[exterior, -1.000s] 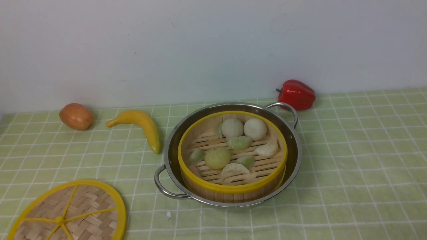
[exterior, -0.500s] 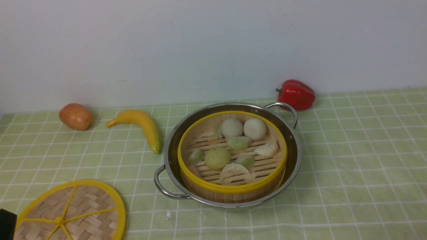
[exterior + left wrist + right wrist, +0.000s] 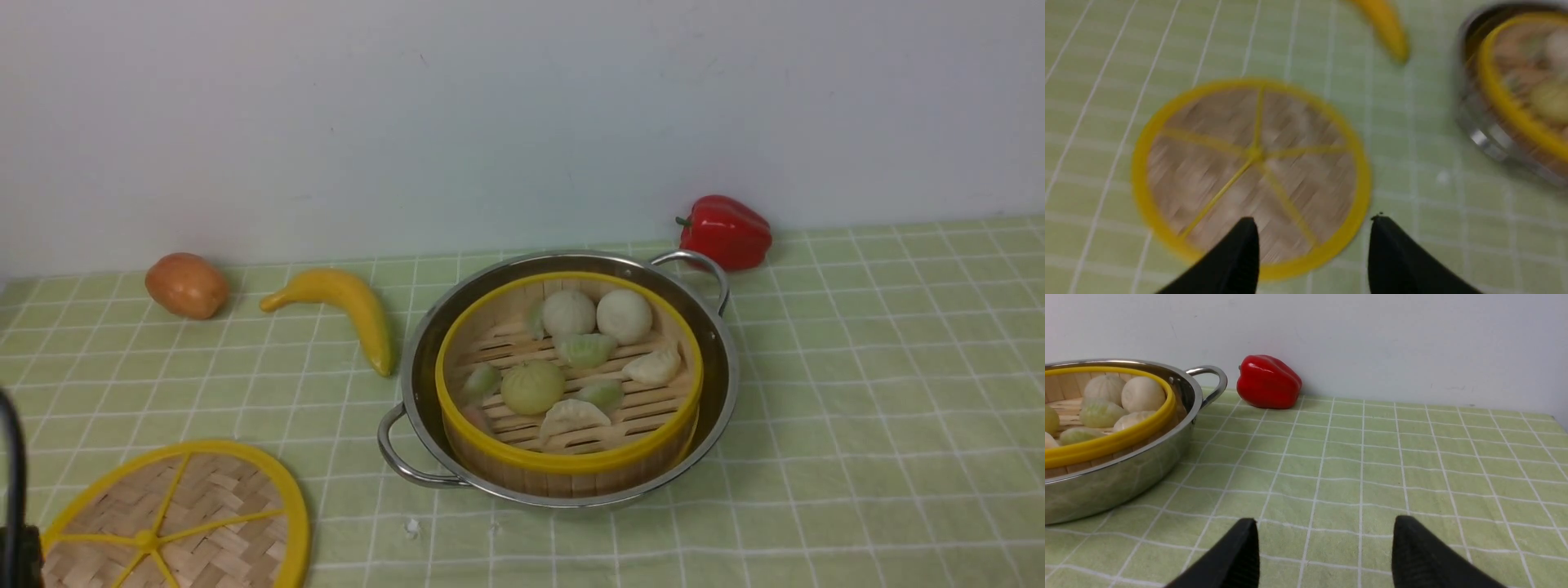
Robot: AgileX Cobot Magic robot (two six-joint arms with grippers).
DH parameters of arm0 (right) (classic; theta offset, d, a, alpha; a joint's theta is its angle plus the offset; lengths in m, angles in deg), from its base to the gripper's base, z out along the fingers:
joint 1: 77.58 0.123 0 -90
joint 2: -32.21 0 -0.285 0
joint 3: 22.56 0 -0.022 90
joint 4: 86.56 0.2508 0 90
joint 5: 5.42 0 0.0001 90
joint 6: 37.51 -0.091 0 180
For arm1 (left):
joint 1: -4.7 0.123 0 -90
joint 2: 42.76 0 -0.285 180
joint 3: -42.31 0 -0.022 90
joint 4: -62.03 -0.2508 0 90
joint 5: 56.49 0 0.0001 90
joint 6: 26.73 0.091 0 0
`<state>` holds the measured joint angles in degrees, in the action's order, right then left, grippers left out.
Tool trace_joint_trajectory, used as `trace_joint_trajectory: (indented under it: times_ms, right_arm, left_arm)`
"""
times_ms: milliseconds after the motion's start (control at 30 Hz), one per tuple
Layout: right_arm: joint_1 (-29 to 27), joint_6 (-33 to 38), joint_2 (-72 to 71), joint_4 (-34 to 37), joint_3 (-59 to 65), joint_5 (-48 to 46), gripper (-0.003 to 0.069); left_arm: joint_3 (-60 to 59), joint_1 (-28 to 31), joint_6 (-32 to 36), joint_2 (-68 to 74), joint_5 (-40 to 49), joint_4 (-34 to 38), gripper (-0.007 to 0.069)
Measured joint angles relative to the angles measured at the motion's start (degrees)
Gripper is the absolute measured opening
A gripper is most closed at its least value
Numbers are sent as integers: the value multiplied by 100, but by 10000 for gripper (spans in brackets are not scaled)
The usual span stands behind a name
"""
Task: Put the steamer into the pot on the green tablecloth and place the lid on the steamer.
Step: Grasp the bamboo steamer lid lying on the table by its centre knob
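The steamer (image 3: 571, 384), a bamboo basket with yellow rim and toy buns and dumplings, sits inside the pot (image 3: 718, 327) on the green tablecloth (image 3: 882, 392). The lid (image 3: 175, 523), a flat woven disc with yellow rim and spokes, lies on the cloth at the front left. In the blurred left wrist view the lid (image 3: 1251, 171) lies just beyond my open, empty left gripper (image 3: 1312, 222), which hangs above its near rim. In the front view only a dark edge of the left arm (image 3: 12, 490) shows. My right gripper (image 3: 1325, 522) is open and empty over bare cloth, right of the pot (image 3: 1126, 465).
A red pepper (image 3: 725, 231) lies by the back wall, right of the pot. A banana (image 3: 343, 306) and a brown round fruit (image 3: 186, 284) lie at the back left. A small white crumb (image 3: 412, 527) lies in front of the pot.
The left arm has come into the front view at the far left edge and risen higher beside the lid. The pot, steamer and lid have not moved.
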<state>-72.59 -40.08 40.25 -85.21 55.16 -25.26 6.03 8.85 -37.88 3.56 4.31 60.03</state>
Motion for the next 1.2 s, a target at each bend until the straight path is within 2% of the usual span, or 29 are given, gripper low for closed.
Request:
trace_joint_trajectory:
  times_ms: [133,333,567,933,1100,1200]
  right_arm:
    - [0,-5,0,0,0,0,437]
    - [0,-5,0,0,0,0,437]
    - [0,-5,0,0,0,0,437]
    - [0,-13,0,0,0,0,437]
    - [0,-13,0,0,0,0,437]
    - [0,-13,0,0,0,0,437]
  left_arm:
    - [741,0,-144,1473,660,-450,356]
    - [1624,0,-173,3572,678,-527,356]
    - [2017,0,-178,5087,586,-590,356]
    - [2026,0,-180,6343,-185,-656,356]
    - [2029,0,-180,6453,-254,-658,355]
    - [2033,0,-180,6509,-248,-602,325]
